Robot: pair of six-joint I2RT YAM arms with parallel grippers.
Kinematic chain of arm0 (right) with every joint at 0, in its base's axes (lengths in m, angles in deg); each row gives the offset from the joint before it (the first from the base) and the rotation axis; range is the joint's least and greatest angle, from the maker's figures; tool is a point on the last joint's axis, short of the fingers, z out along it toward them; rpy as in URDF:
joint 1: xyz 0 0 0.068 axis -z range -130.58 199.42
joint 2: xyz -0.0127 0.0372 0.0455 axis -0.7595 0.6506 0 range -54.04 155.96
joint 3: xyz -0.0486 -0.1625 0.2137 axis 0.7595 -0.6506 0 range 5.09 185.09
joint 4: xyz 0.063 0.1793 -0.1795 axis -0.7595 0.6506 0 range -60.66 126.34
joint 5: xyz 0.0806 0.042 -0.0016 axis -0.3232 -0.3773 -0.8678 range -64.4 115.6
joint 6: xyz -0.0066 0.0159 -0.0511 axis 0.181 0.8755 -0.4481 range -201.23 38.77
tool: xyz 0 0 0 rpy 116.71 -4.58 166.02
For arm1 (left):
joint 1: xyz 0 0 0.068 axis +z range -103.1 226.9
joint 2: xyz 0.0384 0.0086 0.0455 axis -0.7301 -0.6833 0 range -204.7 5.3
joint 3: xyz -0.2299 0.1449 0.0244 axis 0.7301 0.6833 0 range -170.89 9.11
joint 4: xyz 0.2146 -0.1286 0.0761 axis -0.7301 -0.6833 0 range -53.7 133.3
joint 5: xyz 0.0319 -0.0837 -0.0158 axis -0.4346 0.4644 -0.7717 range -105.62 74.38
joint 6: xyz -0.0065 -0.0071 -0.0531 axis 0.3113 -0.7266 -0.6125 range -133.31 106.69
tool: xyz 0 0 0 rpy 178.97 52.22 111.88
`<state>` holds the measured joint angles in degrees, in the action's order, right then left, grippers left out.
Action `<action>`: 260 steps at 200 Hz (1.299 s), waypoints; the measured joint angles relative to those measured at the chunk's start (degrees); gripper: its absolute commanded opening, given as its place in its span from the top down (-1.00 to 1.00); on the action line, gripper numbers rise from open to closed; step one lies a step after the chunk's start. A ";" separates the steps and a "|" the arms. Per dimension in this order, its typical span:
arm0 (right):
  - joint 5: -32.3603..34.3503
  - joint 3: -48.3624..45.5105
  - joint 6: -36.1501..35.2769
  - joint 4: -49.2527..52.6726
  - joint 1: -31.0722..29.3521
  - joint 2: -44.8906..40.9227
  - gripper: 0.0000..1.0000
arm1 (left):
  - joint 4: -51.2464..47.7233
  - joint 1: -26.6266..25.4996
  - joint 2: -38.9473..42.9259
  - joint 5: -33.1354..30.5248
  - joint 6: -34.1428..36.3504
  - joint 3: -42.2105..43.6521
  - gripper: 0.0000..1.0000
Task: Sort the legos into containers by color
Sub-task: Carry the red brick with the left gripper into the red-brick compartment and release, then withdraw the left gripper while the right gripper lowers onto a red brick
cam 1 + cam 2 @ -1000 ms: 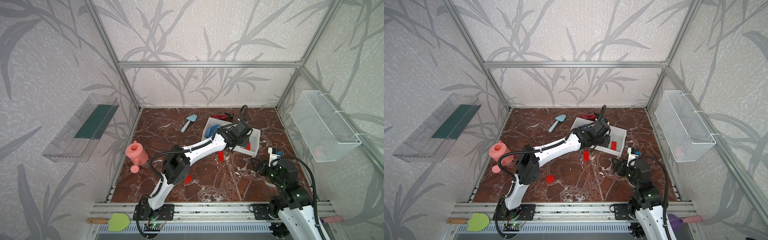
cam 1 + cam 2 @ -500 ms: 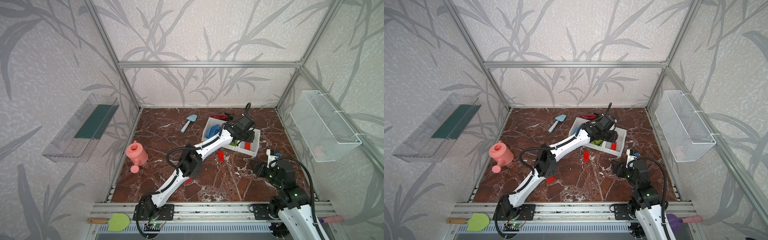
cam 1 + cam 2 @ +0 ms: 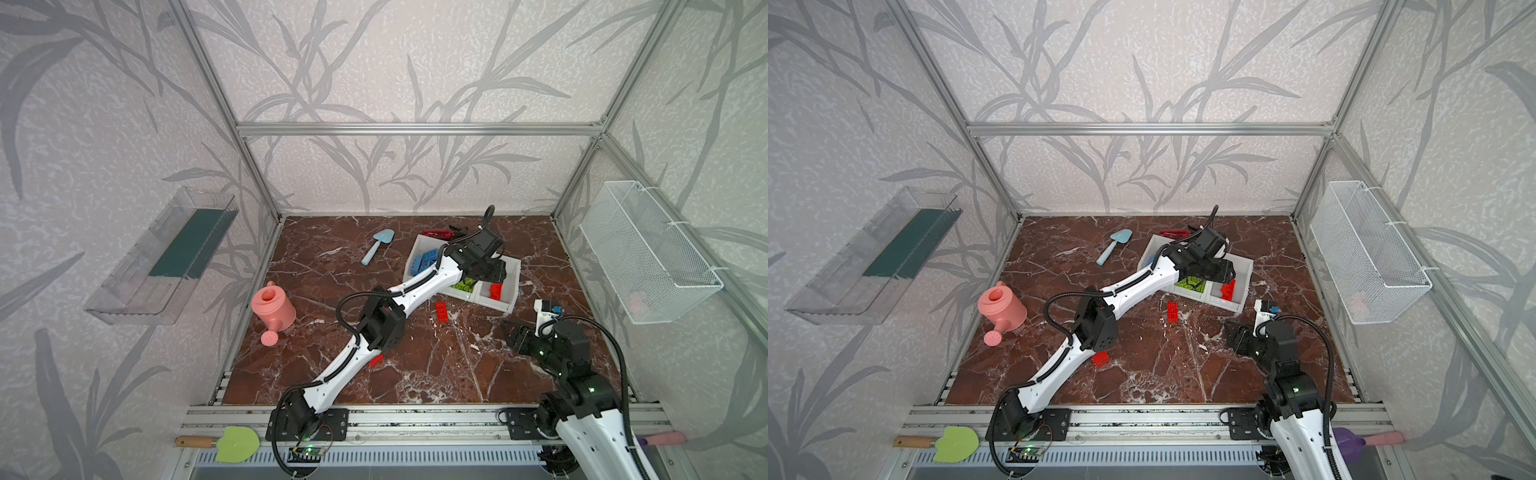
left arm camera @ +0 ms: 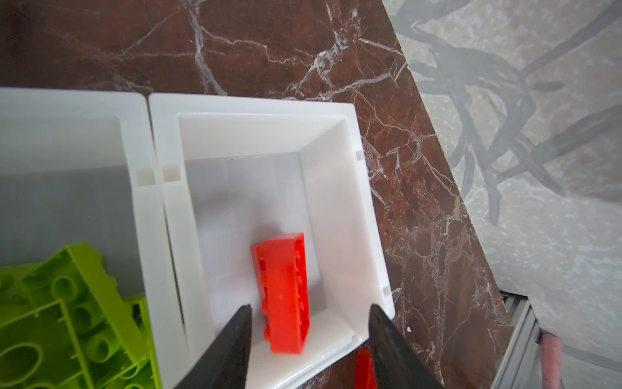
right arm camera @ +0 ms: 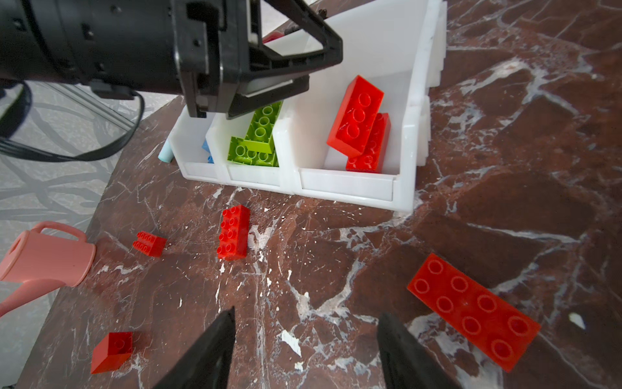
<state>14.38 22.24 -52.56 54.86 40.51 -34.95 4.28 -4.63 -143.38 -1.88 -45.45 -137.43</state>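
The surface (image 3: 415, 374) looks like polished red-brown marble with white veins, smooth and slightly glossy. The containers (image 5: 346, 183) are smooth white plastic with a soft sheen. The legos (image 5: 473, 308) are hard, glossy plastic with smooth faces. The left claw (image 4: 311, 307) and right claw (image 5: 306, 311) have matt black plastic fingers (image 5: 208, 353). The watering can (image 3: 272, 309) is matt pink plastic, the basket (image 3: 648, 257) white-coated wire mesh, the frame (image 3: 415, 129) brushed metal

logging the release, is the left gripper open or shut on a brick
Open: the left gripper is spread above the containers, the red brick lying free inside.
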 measured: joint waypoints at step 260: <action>25.27 12.13 22.99 8.13 -1.07 37.68 -0.98 | 26.93 -6.19 59.71 -23.37 -3.43 83.10 -0.98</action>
<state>39.64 34.37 -29.57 62.99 39.44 2.73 31.20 -10.82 -83.67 -25.24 -48.88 -54.33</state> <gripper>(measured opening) 0.991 0.991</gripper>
